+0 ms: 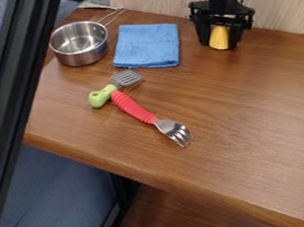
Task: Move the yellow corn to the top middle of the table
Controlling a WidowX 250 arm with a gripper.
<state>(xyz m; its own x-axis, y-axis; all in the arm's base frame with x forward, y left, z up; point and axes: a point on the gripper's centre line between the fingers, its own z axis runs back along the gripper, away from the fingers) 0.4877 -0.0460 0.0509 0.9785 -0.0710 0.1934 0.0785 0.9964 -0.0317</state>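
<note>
- Tool (219,43) at far edge of table (261,126), right of cloth, pointing down, clenched on yellow corn.
- Yellow corn (219,36) upright between its two fingers, far side of table; contact with tabletop can't be told.
- Blue cloth (146,45) flat, far left, between pot and corn.
- Metal pot (77,45) left of cloth, handle toward far right.
- Spatula (100,96), green handle, near side of cloth.
- Fork (133,107), red handle against the spatula, tines toward near right.
</note>
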